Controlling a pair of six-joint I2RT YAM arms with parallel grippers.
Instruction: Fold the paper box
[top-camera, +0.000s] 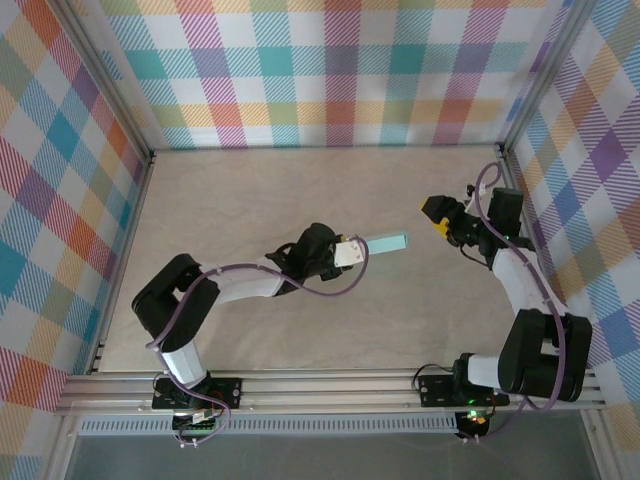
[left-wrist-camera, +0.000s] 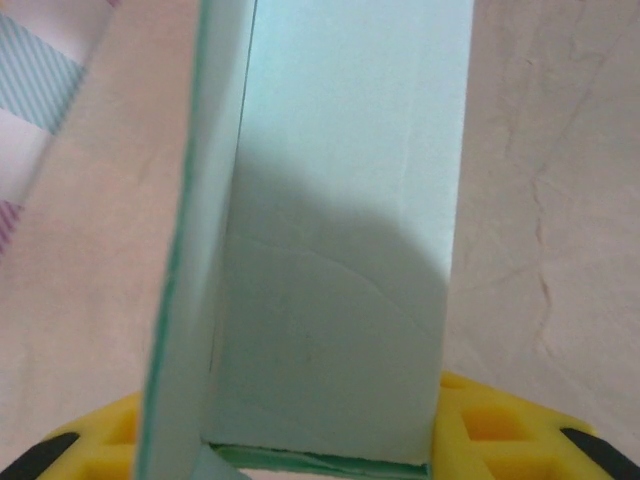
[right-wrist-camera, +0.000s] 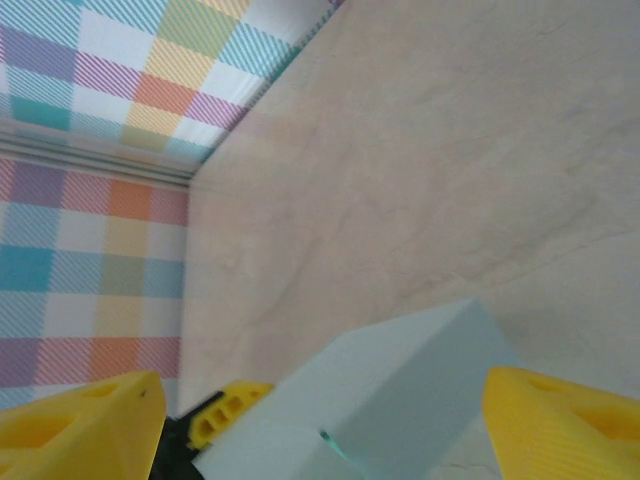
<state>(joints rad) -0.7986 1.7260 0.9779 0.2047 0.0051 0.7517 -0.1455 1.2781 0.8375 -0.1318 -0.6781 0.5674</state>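
Top external view: paper box (top-camera: 385, 244) as a slim mint-green bar of thin card, clamped at 1 end in the left claw (top-camera: 345, 252) and jutting straight out from its tips. Long axis roughly level, running away from that claw toward the right claw (top-camera: 436, 216), free end pointing at it. Carried over the worktop (top-camera: 300, 190), a pale beige surface with faint marbled creases. Right claw just beyond the free end, apart from it, yellow tips spread wide.

Left wrist view: smooth matte card rising straight ahead of the left claw (left-wrist-camera: 300, 445). 1 broad flat face toward the lens, 1 narrow side wall on the left with a darker green cut edge, and a faint curved crease across the broad face. Yellow moulded fingers (left-wrist-camera: 495, 420) with square recesses, set against both flanks of the box's near end.

Right wrist view: blunt rectangular end of the box (right-wrist-camera: 400, 380) low between the spread tips of the right claw (right-wrist-camera: 320, 400). Crisp folded corners, a gap on either side, touching neither tip. Past the box, 1 of the left claw's yellow fingers (right-wrist-camera: 225, 415) against the card. Farther off, plaid wall (right-wrist-camera: 100, 150) in pastel checks meeting the worktop.
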